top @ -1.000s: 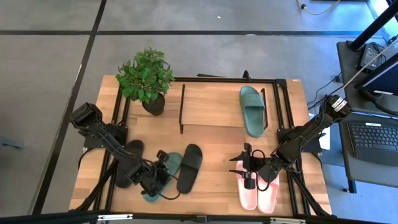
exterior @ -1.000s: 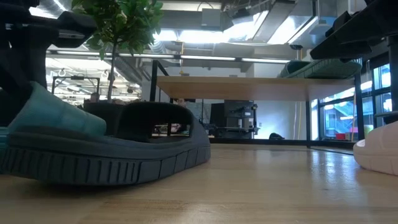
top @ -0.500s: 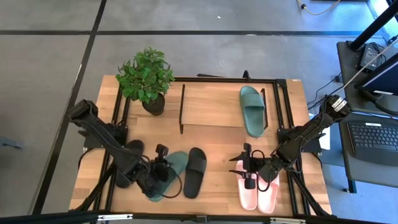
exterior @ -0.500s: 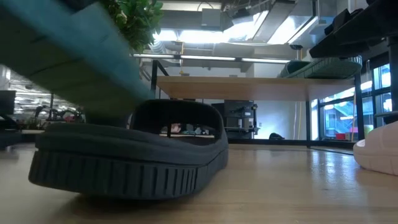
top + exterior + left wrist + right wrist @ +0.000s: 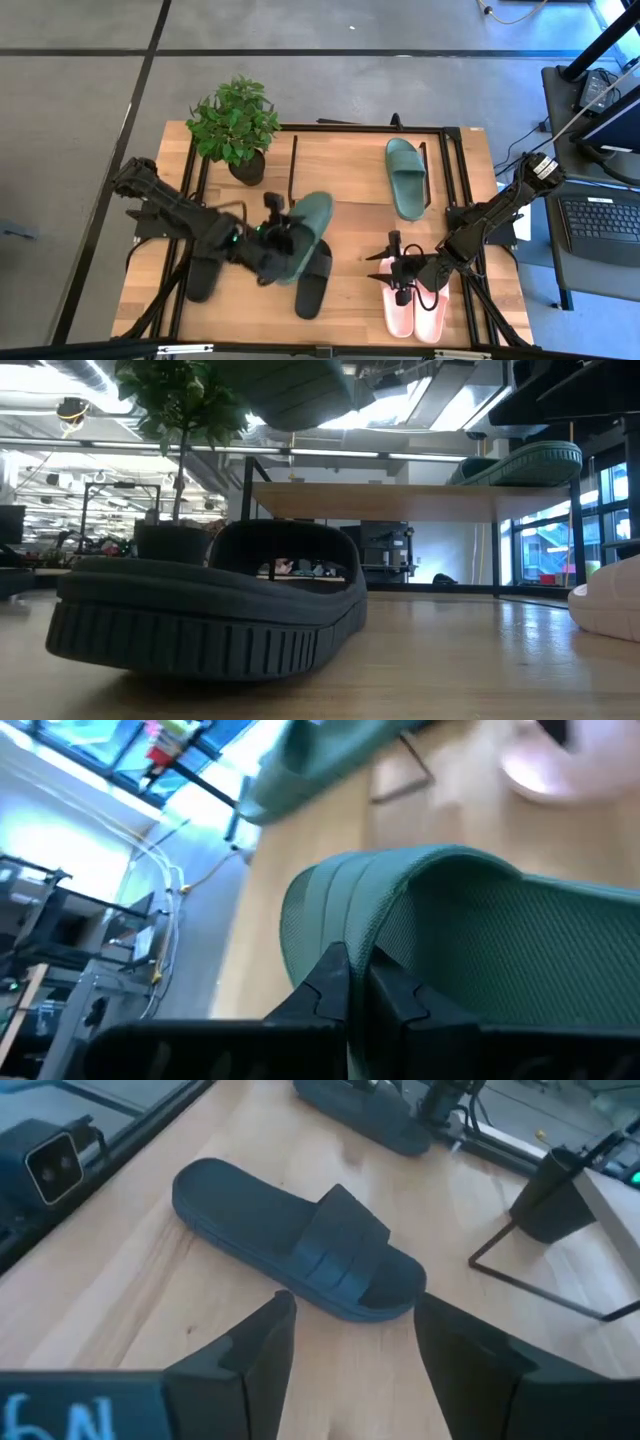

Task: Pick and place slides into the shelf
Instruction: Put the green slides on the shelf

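My left gripper (image 5: 268, 240) is shut on a dark green slide (image 5: 304, 226), held high above the table; the slide also shows at the top of the low view (image 5: 292, 384). Under it a black slide (image 5: 314, 280) lies sole down on the table, and its mate (image 5: 200, 276) lies farther left. The other green slide (image 5: 405, 178) lies on the shelf's wooden top board (image 5: 340, 168). My right gripper (image 5: 395, 272) is open and empty, beside the pale pink pair (image 5: 415, 306) near the table's front edge. My left gripper pinches the green slide between its two shut fingers (image 5: 330, 982), by the edge of the ribbed strap (image 5: 335, 905). The fingers come slanting from the table's left. The slide is lifted clear of the table, its free end toward the shelf.
A potted plant (image 5: 236, 128) stands at the far left corner, next to the shelf's black side frame (image 5: 293, 172). Black metal rails (image 5: 455, 180) run along both sides of the tabletop. Bare board lies on the shelf left of the green slide.
My left gripper has risen from near the table's front edge and gone toward the far edge and the shelf, carrying the green slide, which is now lifted clear. The black slide beside it has slid a little toward the right and turned.
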